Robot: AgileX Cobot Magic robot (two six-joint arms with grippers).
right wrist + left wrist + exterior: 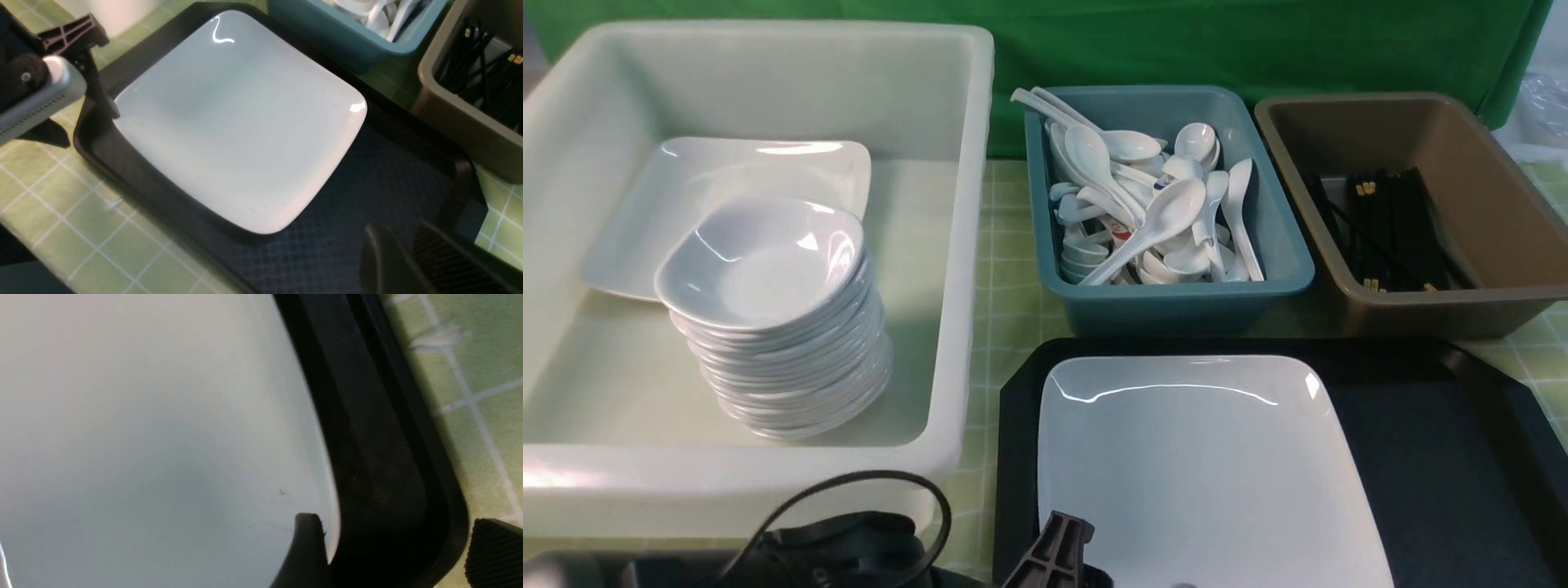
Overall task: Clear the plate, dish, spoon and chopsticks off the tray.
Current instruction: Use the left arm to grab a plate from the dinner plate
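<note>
A deep white tub (968,245) is seen at the far left on a green checked cloth (1005,286); a second plate (686,188) and a stack of small dishes (784,327) are kept inside it, so crockery is evidently gathered there. A black tray (1437,441) is laid at the near right; the large white square plate (1201,474) is set flat on its left half, close to the rim nearest the tub; nothing else is seen on the tray. Behind the tray, a teal bin (1176,306) is filled with white spoons (1152,220); beside it, a brown bin (1494,204) is loaded with black chopsticks (1388,229); things are sorted by kind, so the plate is judged to be the last piece left to clear.

The left claw (394,539) is lowered at the plate's near-left edge, spread wide, with nothing held; one finger (308,543) is placed over the plate's edge, while the other is set out past the tray's rim, above the cloth; this stance is judged to be for pinching the plate's rim. The right claw (412,249) is hung over the tray's bare right side, presumably kept clear of the work; its fingers are drawn close together with nothing seen between them; whether they are fully closed cannot be told.
</note>
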